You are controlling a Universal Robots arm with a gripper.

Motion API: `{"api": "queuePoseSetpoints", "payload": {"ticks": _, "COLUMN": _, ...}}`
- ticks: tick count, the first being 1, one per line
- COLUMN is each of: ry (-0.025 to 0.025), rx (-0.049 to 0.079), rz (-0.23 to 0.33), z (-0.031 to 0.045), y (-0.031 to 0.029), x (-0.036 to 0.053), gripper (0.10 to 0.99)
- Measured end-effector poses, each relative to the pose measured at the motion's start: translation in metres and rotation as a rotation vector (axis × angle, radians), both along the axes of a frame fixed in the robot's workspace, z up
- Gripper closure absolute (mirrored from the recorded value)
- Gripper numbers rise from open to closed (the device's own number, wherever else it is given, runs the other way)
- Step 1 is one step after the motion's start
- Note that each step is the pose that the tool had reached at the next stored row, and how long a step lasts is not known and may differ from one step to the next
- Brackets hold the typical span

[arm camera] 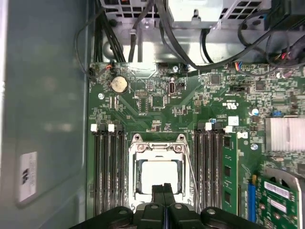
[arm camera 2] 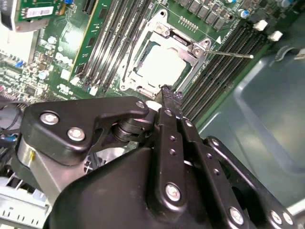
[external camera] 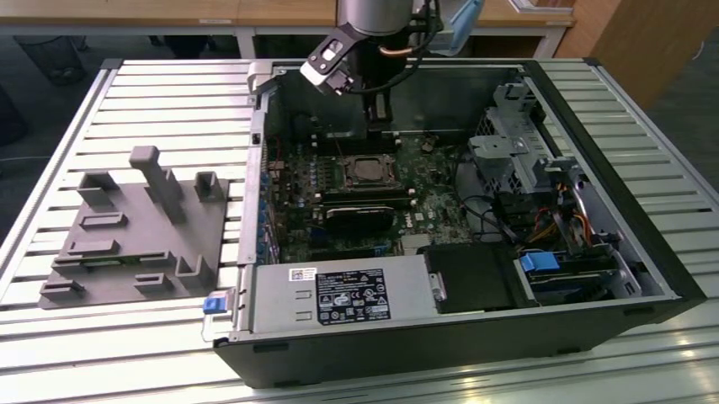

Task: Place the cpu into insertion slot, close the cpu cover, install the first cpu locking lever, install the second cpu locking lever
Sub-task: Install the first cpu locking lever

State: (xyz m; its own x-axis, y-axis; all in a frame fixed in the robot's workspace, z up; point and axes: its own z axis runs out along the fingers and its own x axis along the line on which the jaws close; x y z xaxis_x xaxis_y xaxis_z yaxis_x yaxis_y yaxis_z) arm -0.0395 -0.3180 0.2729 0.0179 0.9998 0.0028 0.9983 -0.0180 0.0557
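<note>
The cpu (arm camera: 157, 175) lies flat in the insertion slot (arm camera: 134, 190) on the green board, its silvery top showing through the window of the cpu cover (arm camera: 157, 148), which lies down over it. In the second wrist view the cpu (arm camera 2: 161, 66) shows inside the cover frame (arm camera 2: 194, 52). A thin metal locking lever (arm camera 2: 234, 54) sticks out sideways from the socket, unlatched. My gripper (arm camera: 163, 189) is shut with nothing between its black fingers (arm camera 2: 167, 102). Its tip hovers at the socket's edge. In the exterior view the gripper (external camera: 381, 126) hangs just behind the socket (external camera: 366, 171).
Long black memory slots (arm camera: 108, 171) flank the socket on both sides. A black cooler block (external camera: 362, 215) sits in front of the socket in the exterior view. Cables (external camera: 528, 223), a drive bay (external camera: 558, 273) and the power supply (external camera: 343, 296) crowd the case. A grey fixture (external camera: 141, 231) stands on the slatted table.
</note>
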Motion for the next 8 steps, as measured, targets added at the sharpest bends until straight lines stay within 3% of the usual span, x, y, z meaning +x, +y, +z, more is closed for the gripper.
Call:
{"api": "queuePoseSetpoints", "payload": {"ticks": 3, "ry": -0.0001, "rx": 0.000, "rz": 0.015, "z": 0.0011, "y": 0.0000, "x": 0.0000, "gripper": 0.980}}
{"api": "queuePoseSetpoints", "payload": {"ticks": 8, "ry": 0.0000, "rx": 0.000, "rz": 0.105, "z": 0.0011, "y": 0.0000, "x": 0.0000, "gripper": 0.980}}
